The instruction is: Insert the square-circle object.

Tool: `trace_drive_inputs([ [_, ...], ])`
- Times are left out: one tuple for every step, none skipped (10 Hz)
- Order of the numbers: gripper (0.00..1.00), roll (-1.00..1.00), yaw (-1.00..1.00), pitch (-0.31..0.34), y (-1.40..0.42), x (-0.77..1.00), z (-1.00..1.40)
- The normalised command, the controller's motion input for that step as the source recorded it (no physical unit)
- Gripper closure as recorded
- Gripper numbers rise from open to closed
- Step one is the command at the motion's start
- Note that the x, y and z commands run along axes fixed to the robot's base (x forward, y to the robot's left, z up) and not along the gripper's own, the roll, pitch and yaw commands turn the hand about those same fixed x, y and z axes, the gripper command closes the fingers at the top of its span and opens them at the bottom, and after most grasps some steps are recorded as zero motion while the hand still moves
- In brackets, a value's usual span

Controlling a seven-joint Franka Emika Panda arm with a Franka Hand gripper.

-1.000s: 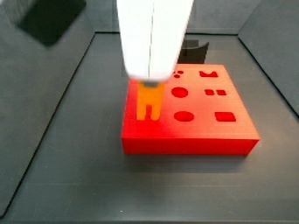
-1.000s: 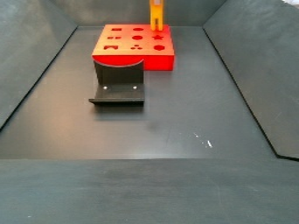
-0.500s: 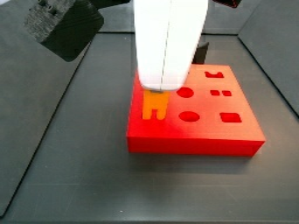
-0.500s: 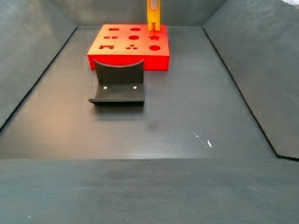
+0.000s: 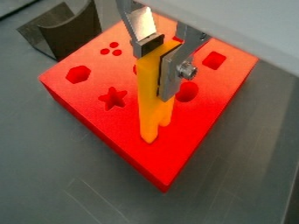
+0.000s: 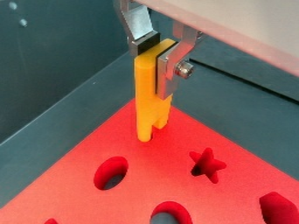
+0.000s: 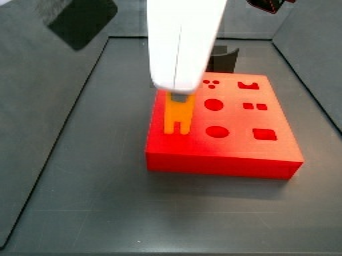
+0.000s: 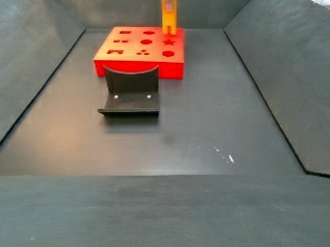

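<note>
In a wrist view my gripper (image 5: 160,54) is clamped on the upper end of the square-circle object (image 5: 153,96), my silver fingers (image 5: 142,31) pressing on either side of it; the peg hangs upright with its two prongs pointing down at the top face of the red block (image 5: 140,140), beside a star-shaped hole (image 5: 114,98). In a wrist view the same grip shows from the opposite side: my gripper (image 6: 158,54) holds the square-circle object (image 6: 147,94), and its prong tips sit at the red block (image 6: 140,175) near the edge, close to an oval hole (image 6: 111,171). In a side view the square-circle object (image 7: 174,115) stands over the near-left part of the red block (image 7: 221,155) on the worktop (image 7: 80,190). In a side view the square-circle object (image 8: 169,16) stands at the far right corner of the red block (image 8: 135,60), with the fixture (image 8: 130,95) just in front of the block.
</note>
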Motion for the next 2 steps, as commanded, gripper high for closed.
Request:
trace_drive_inputs([
  [1.00, -0.02, 0.00, 0.043, 0.00, 0.00, -0.08],
  [1.00, 0.00, 0.00, 0.000, 0.00, 0.00, 0.00],
])
